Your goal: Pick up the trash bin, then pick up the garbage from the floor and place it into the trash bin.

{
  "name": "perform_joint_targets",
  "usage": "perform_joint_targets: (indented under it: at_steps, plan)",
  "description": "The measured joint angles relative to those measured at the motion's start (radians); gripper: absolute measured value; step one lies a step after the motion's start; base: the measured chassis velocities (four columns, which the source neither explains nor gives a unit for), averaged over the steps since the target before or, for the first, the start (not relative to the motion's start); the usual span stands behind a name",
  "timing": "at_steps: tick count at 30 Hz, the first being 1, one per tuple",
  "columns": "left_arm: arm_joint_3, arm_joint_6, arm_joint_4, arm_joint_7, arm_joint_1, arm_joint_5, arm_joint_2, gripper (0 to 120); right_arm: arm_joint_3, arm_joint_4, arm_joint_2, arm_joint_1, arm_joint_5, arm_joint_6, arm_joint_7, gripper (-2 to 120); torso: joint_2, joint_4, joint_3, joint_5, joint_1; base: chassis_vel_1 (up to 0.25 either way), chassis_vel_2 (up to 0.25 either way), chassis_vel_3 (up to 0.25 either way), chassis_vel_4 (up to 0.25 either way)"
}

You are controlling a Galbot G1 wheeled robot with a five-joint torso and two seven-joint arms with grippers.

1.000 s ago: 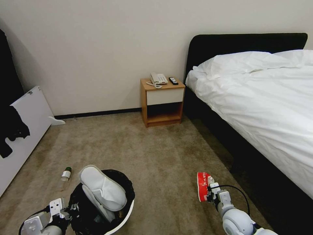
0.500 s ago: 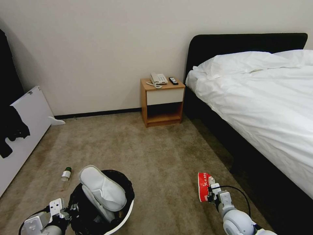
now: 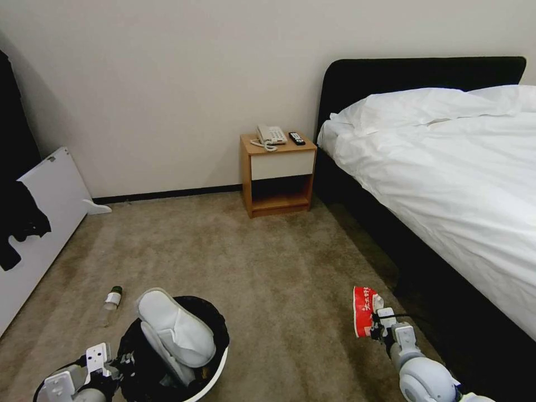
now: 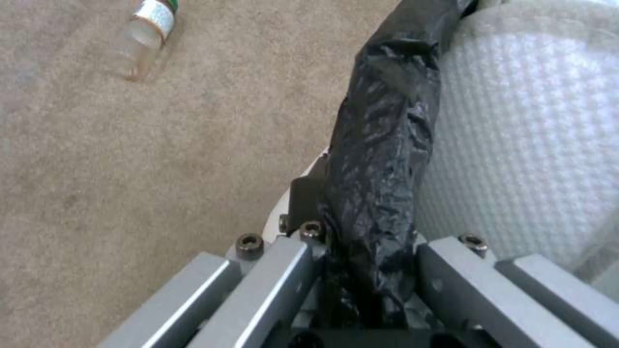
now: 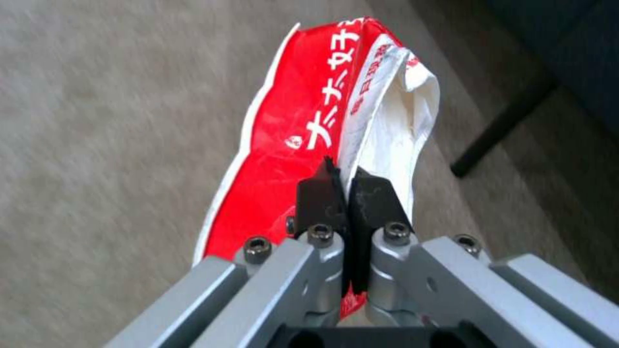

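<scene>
- The left gripper [image 3: 120, 363] sits low at the robot's left, its fingers pinched on the bag-covered rim of the trash bin [image 3: 215, 371]; the left wrist view shows the black liner [image 4: 380, 193] clamped between the two grey fingers.
- The trash bin is a round white one lined with a crinkled black bag, tilted, at the near left of the carpet [image 3: 268, 268].
- Two white slippers [image 3: 176, 326] stick up out of the bin.
- The right gripper [image 5: 348, 193] is at the near right, close to the bed's dark frame, its black pads pressed together on the lower edge of a red snack packet [image 5: 303, 130].
- The red snack packet stands upright above the pads, white lettering on the red face and a white inner side folded open; in the head view it shows off the carpet, well apart from the bin.
- A green-capped small bottle [image 3: 111, 301] lies on the carpet just left of the bin, touching neither gripper.
- Farther back stand a wooden nightstand [image 3: 278, 174] with a telephone [image 3: 271, 135] and a remote [image 3: 296, 138], and a bed [image 3: 446, 167] with white linen.
</scene>
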Motion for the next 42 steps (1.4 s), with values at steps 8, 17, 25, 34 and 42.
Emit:
perform_joint_targets:
  at_steps: [8, 17, 25, 34, 42]
  plan:
    - [0.008, 0.002, -0.019, 0.000, 0.005, -0.001, 0.009, 2, 0.035, 0.141, -0.028, 0.006, 0.052, 0.004, 0.023, 0, 0.000, 0.0000, 0.000, -0.0002, 0.000, 0.000, 0.000, 0.000, 0.000]
    - [0.021, 0.005, -0.043, -0.001, 0.011, 0.005, 0.013, 2, 0.059, 0.300, -0.055, 0.026, 0.127, -0.011, 0.048, 0, 0.000, 0.0001, 0.000, -0.0001, 0.000, 0.000, 0.000, 0.000, 0.000]
    - [0.029, 0.013, -0.061, -0.005, 0.018, -0.006, 0.025, 2, 0.076, 0.420, -0.079, 0.054, 0.191, 0.005, 0.046, 0, 0.000, 0.0000, 0.000, -0.0001, 0.000, 0.000, 0.000, 0.000, 0.000]
    - [0.022, 0.043, -0.119, -0.048, 0.018, -0.096, 0.029, 2, 0.000, 0.556, -0.101, 0.264, 0.331, 0.036, 0.032, 0, 0.000, 0.0008, 0.000, 0.0002, 0.000, 0.000, 0.000, 0.000, 0.000]
    - [0.014, 0.089, -0.171, -0.120, 0.007, -0.211, 0.069, 2, -0.072, 0.628, -0.130, 0.397, 0.397, 0.054, -0.008, 0, 0.000, -0.0001, 0.000, -0.0001, 0.000, 0.000, 0.000, 0.000, 0.000]
